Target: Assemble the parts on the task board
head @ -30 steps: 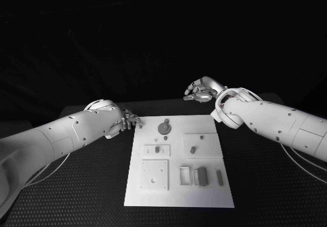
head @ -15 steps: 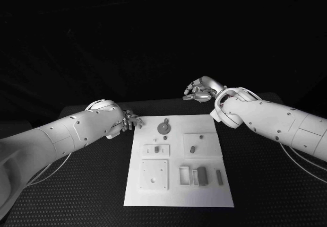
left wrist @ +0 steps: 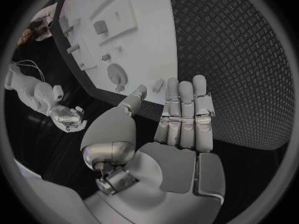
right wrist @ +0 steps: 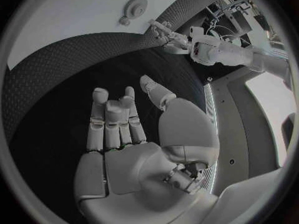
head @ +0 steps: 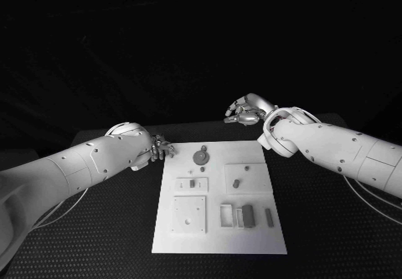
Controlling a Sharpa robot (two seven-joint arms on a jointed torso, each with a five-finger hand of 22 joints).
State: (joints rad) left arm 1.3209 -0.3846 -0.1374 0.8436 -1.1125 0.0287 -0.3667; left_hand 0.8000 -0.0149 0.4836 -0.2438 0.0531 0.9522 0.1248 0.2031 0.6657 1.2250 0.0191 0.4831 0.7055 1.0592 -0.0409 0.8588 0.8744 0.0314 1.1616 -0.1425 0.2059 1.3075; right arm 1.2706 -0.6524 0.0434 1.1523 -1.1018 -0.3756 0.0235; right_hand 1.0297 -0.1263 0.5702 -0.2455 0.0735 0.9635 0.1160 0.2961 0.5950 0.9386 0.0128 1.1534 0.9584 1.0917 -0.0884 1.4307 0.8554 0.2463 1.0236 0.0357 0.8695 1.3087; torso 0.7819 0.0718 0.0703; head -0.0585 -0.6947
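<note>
On the worktop (head: 100, 221), board (head: 219, 241) centred; parts (head: 248, 216) lie loose on it, none visibly assembled. Left hand (head: 159, 149) at its far corner, right hand (head: 248, 110) beyond; fingers apart, holding nothing.

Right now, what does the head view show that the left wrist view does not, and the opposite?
Head view alone: the near half of the white task board, with its square plate and grey bar-shaped parts. Left wrist view alone: the left hand's open, empty palm. Both: the round grey disc part, the right hand, the black table.
</note>
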